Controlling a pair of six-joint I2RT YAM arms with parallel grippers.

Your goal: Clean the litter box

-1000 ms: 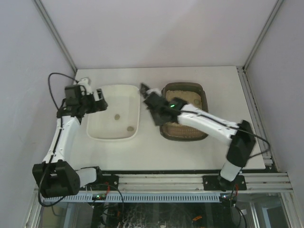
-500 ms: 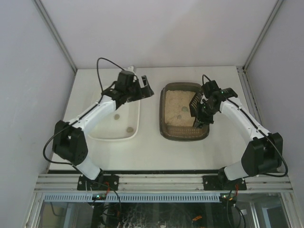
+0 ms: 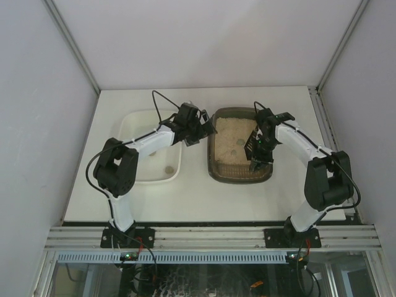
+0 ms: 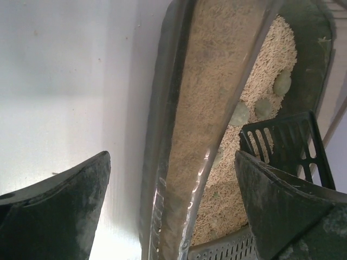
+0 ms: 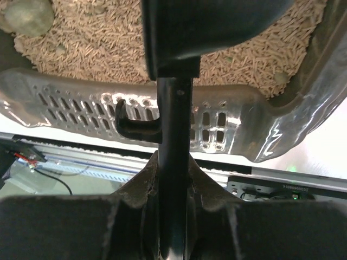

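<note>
The dark brown litter box (image 3: 239, 177) with pale sand sits right of centre. At least three greenish clumps (image 3: 240, 143) lie on the sand. My left gripper (image 3: 207, 130) is open at the box's left rim. In the left wrist view (image 4: 173, 211) its fingers (image 4: 54, 216) straddle the box's left wall (image 4: 200, 108), one outside and one over the sand. My right gripper (image 3: 259, 147) is shut on the handle of the black slotted scoop (image 3: 250, 141), which is over the right side of the sand. The handle (image 5: 174, 157) shows between the shut jaws (image 5: 174, 179).
A white tray (image 3: 148, 180) lies left of the litter box, with a clump (image 3: 169, 167) in it. Grey walls enclose the table on three sides. A metal rail (image 3: 210, 235) runs along the near edge.
My left arm has swung right from over the white tray to the litter box's left rim. My right gripper carried the scoop from beside the tray to the box's right side.
</note>
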